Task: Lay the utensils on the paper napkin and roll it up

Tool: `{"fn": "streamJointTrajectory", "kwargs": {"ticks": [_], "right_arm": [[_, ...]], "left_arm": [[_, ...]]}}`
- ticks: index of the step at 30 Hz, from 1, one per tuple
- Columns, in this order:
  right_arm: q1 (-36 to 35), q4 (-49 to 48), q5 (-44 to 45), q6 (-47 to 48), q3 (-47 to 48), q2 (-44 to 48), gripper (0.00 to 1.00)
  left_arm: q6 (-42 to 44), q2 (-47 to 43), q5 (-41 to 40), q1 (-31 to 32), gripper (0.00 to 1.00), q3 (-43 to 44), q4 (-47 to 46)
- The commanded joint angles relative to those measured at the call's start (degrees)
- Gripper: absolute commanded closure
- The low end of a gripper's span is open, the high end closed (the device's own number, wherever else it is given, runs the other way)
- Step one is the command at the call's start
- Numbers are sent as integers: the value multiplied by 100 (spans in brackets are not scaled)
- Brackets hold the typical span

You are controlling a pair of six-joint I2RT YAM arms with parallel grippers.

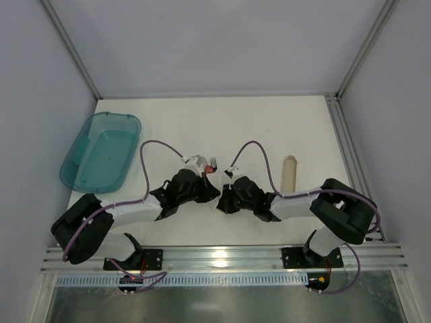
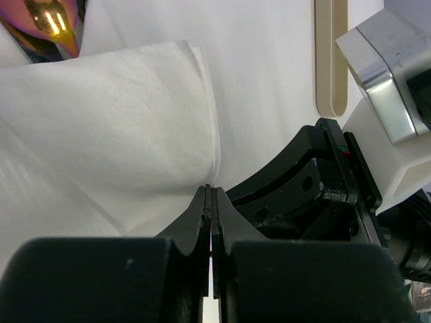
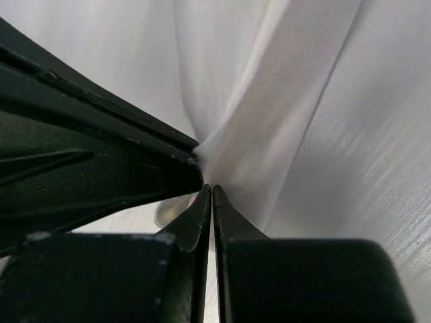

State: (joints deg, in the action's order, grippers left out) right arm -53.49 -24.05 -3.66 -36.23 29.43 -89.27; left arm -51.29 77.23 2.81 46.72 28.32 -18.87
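Two robot arms meet at the middle of a white desk [image 1: 256, 121]. The left hand [image 2: 210, 192] and the right hand [image 3: 212, 192] are each pinched tight on a raised fold of the paper napkin [image 2: 114, 128]. Tines of the fork [image 1: 213, 161] peek out just beyond them. A teal tub [image 1: 101, 151] sits far left, a tan open tray to the right.

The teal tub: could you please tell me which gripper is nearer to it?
Left. The left gripper pinches the napkin at mid-table, right of the tub; the right gripper meets it tip to tip from the far side, slightly farther away.
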Motion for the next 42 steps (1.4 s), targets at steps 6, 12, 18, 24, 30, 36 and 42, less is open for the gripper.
{"fn": "streamJointTrajectory", "kwargs": {"ticks": [6, 12, 18, 24, 30, 36, 42], "right_arm": [[-56, -328, 243, -60, -245, -90, 96], [-109, -390, 340, -209, -333, 85, 96], [-135, 50, 717, -490, -447, 683, 96], [-196, 85, 779, -605, -658, 929, 96], [-319, -301, 682, -552, -790, 903, 96], [-363, -486, 709, -596, -816, 508, 96], [-381, -547, 876, -622, -939, 464, 96]], "left_arm": [[180, 415, 343, 92, 100, 411, -626], [268, 591, 431, 92, 100, 499, -644], [260, 732, 475, 92, 100, 482, -714], [251, 776, 510, 92, 100, 526, -732], [233, 898, 554, 136, 100, 578, -776], [268, 1188, 730, 224, 100, 772, -785], [286, 1435, 905, 259, 100, 868, -907]]}}
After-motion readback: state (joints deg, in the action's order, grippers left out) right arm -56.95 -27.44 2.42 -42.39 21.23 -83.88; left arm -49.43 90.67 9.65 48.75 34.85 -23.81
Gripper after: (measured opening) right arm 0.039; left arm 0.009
